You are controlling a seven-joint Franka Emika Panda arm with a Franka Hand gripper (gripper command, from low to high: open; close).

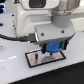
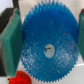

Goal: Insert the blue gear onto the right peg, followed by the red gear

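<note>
The blue gear (image 2: 47,47) is held by the pincer (image 1: 54,49) directly above the plate (image 1: 35,59). The right peg is barely discernible; alignment of the hub hole cannot be judged.

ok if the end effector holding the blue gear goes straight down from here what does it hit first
Probably the right peg on the grey plate right below the end effector; the blue gear would touch first.

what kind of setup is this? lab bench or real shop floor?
Looks like a lab test bench, probably for assembly trials. A plain white tabletop carries only a grey plate with a black border, and the pincer holds a toy-like blue gear above it, with a red gear close by.
</note>
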